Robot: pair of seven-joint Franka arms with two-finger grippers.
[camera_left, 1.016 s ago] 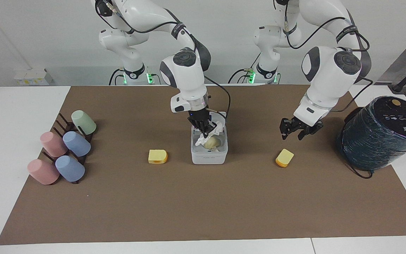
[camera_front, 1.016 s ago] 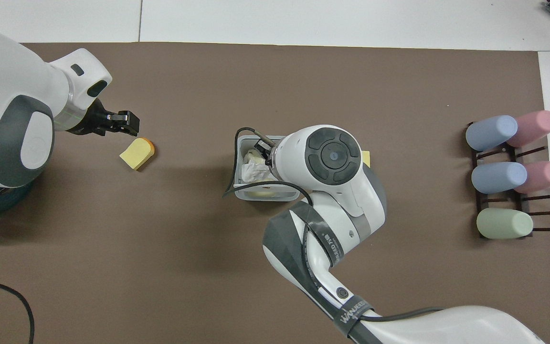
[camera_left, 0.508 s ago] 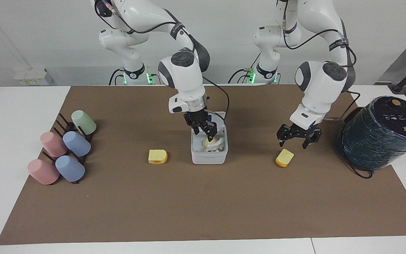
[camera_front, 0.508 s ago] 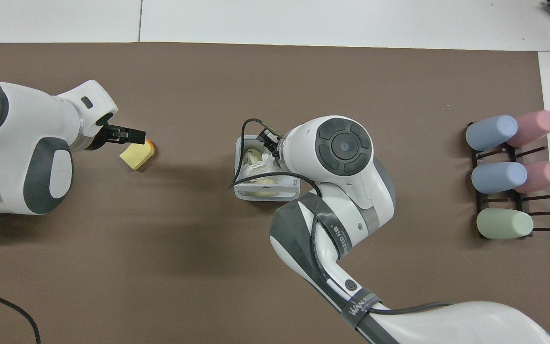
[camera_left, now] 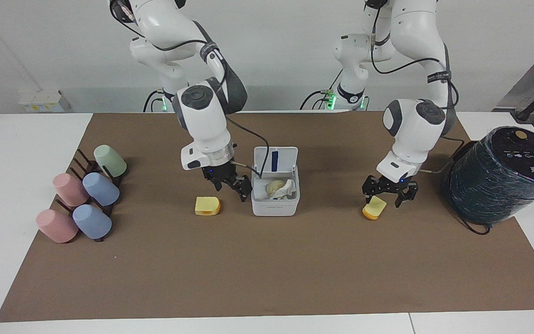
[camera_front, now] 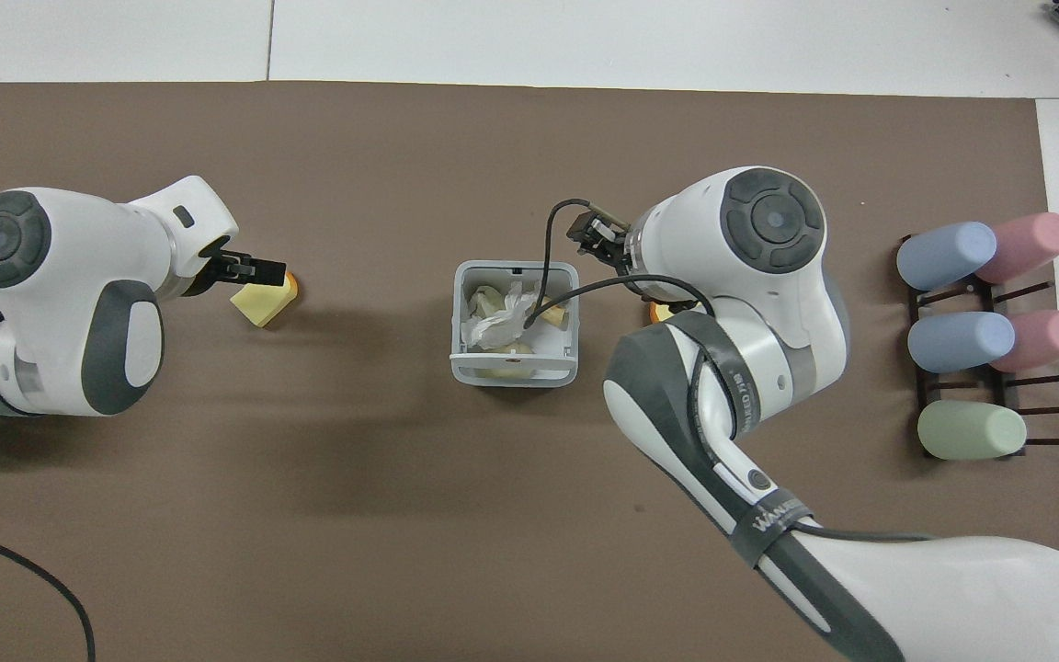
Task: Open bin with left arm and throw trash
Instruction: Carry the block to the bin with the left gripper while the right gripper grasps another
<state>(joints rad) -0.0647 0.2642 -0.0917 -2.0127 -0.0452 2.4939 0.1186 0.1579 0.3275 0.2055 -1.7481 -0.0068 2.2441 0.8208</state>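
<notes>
The white bin (camera_left: 275, 208) stands mid-table with its lid (camera_left: 282, 159) swung up. The crumpled white tissue (camera_left: 289, 188) and a pale lump (camera_left: 273, 187) lie inside it. My right gripper (camera_left: 231, 186) is open and empty, well above the table between the bin and one yellow chunk (camera_left: 207, 205). My left gripper (camera_left: 389, 193) is open, its fingers still above the second yellow chunk (camera_left: 374, 207). In the overhead view the bin (camera_front: 513, 375) shows the tissue (camera_front: 495, 322), my left gripper (camera_front: 252, 268) is over its chunk (camera_front: 263, 303), and my right arm hides most of the other chunk (camera_front: 659, 313).
A rack of several pastel cups (camera_left: 81, 195) lies at the right arm's end of the brown mat (camera_left: 267, 269). A big dark wrapped cylinder (camera_left: 503, 176) stands at the left arm's end, close to my left arm. A cable loops from my right wrist over the bin.
My right gripper let the tissue go into the bin, then came out and moved toward the chunk beside it. My left gripper came down toward the other chunk.
</notes>
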